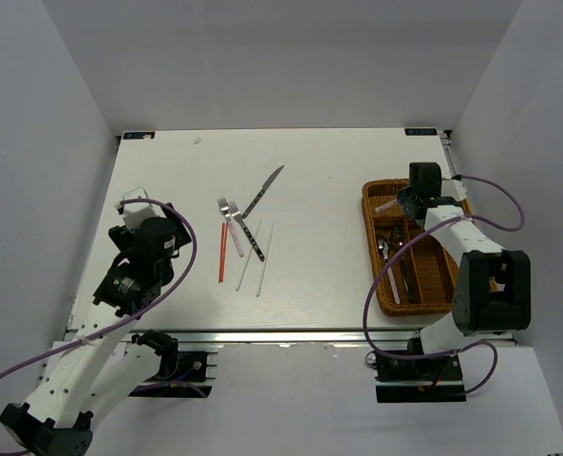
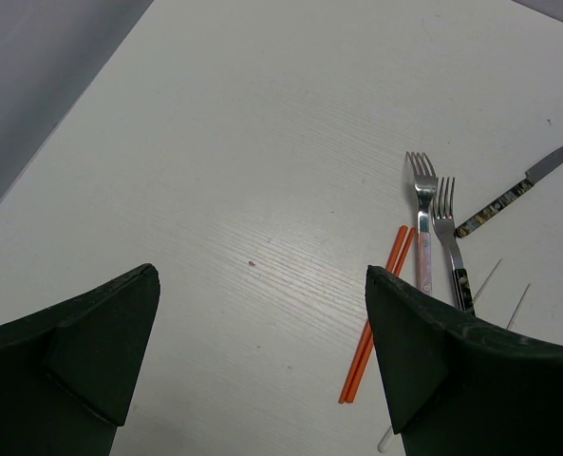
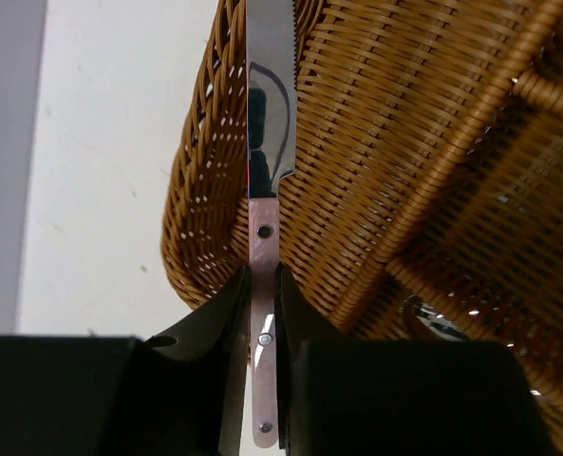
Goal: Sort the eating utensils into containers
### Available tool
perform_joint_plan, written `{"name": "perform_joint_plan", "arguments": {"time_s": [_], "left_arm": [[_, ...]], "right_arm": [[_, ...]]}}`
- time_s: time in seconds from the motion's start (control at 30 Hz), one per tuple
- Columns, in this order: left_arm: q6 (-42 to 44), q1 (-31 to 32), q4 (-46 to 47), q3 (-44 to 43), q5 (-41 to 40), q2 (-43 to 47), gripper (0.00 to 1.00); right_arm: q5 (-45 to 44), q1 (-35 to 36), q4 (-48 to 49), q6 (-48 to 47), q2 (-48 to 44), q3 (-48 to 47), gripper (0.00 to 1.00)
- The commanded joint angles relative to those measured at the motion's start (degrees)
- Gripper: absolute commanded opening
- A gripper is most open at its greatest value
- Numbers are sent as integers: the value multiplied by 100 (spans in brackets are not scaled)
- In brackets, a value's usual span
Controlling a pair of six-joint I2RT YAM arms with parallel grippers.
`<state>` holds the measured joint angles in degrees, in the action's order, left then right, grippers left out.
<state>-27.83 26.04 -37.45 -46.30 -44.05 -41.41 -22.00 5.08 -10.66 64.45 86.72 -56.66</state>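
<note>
Pinching one pink-handled knife (image 3: 264, 233), right claw (image 3: 262, 285); left claw (image 2: 262, 275) spread; two forks (image 2: 422, 204), four chopsticks (image 2: 376, 318).

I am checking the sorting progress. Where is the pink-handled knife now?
The pink-handled knife is clamped in the right gripper, on the right of the top view, its blade over the far end of the wicker tray.

My left arm (image 1: 82, 372) and right arm (image 1: 452, 228): white links, black joint housings, one big black motor block each. My purple cable (image 1: 194, 249) loops off both wrists down to black base plates (image 1: 423, 375). Left fingers (image 2: 72, 351): dark matte wedges, faintly green. Right fingers (image 3: 205, 323): black, rounded.
</note>
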Motion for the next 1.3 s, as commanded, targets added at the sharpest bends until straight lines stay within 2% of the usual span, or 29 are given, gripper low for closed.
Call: {"name": "perform_joint_plan", "arguments": {"time_s": [0.0, 0.13, 0.33, 0.37, 0.43, 0.47, 0.53, 0.73, 0.77, 0.87, 0.9, 0.93, 1.03, 1.1, 1.13, 1.17, 1.27], "left_arm": [[41, -20, 36, 34, 55, 54, 98], [41, -11, 36, 25, 63, 71, 98], [50, -11, 45, 25, 72, 71, 98], [50, -20, 45, 25, 72, 71, 98], [50, -11, 45, 34, 72, 63, 98], [50, -11, 45, 42, 72, 63, 98], [50, -11, 54, 34, 72, 63, 98], [59, -12, 62, 25, 90, 1, 98], [120, -20, 97, 8, 133, -42, 98], [505, -20, 395, -202, 1001, -340, 98], [577, -12, 423, -343, 1317, -742, 98], [699, -11, 406, -536, 2008, -1033, 98], [945, -11, 344, -1458, 2977, -2456, 98], [1104, -11, 352, -2115, 3305, -3168, 98], [1244, -11, 379, -2320, 3515, -3859, 98], [1306, -11, 388, -2531, 3509, -4205, 98], [1386, -29, 248, -3488, 3342, -5629, 98]], "right_arm": [[-516, -112, 107, 1421, -15, -38, 0], [-665, -157, 511, 1465, 91, 41, 0], [-771, -165, 371, 1668, 381, 15, 1], [-736, -174, 432, 1650, 390, 41, 16], [-657, -174, 826, 1528, 355, 199, 35], [-630, -174, 933, 1379, 294, 234, 54], [-604, -174, 1004, 1229, 241, 200, 68], [-358, -174, 1487, 360, -304, 191, 80], [-166, -174, 1540, 184, -557, 200, 85], [439, -165, 1531, -721, -1215, 304, 89], [616, -174, 1531, -1106, -1427, 401, 89], [827, -174, 1592, -1284, -1856, 532, 90], [2039, -174, 1700, -2268, -2578, 1060, 89], [2873, -174, 1357, -2497, -2835, 1305, 89], [3155, -174, 1121, -2759, -3053, 1385, 89], [3671, -174, 1075, -2884, -3151, 1473, 89], [4290, -174, 469, -3227, -3582, 1833, 89]]}}
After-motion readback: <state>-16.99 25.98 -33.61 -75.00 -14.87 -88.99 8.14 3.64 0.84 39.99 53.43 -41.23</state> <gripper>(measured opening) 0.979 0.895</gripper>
